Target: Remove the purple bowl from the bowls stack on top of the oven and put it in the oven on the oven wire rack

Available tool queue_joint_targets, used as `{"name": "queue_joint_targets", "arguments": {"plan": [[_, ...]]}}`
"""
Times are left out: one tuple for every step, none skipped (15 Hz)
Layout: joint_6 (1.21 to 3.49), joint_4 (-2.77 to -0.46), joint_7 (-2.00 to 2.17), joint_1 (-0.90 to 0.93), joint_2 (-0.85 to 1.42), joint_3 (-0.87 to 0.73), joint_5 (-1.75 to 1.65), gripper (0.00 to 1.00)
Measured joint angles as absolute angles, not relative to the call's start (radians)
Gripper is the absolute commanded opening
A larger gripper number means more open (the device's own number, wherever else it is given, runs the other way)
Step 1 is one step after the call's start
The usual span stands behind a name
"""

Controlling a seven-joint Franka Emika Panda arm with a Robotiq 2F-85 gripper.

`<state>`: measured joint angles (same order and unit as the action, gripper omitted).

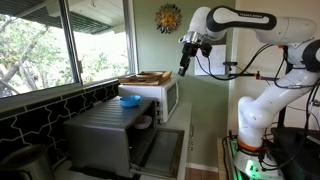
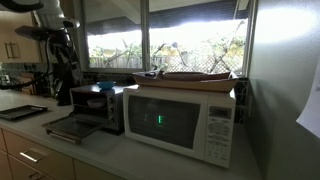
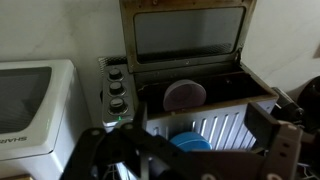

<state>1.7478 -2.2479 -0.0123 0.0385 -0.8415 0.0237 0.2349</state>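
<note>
Standing by the countertop [image 2: 115,152], I judged that the chief risk lay with the oven [image 1: 100,135], which sat along the back edge just beside the white microwave [image 2: 185,120]. Its door [image 3: 185,35] hung open toward the front edge, and an arm coming down carelessly could strike it and jolt everything inside. The purple bowl [image 3: 185,95] already lay in the cavity, apparently on the wire rack, though the rack itself was too dim to make out. Whether the bowl sat flat I could not tell, and a knock might slide it out. The bright blue bowl [image 3: 190,143] rested alone on the oven's top and could be swept off likewise. The gripper [image 1: 185,63] hovered well above, its jaws spread wide, holding and touching nothing.
</note>
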Motion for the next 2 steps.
{"name": "queue_joint_targets", "arguments": {"plan": [[1.748, -2.248, -0.012, 0.039, -0.841, 0.024, 0.235, 1.0], [1.748, -2.248, -0.012, 0.039, -0.842, 0.024, 0.235, 1.0]]}}
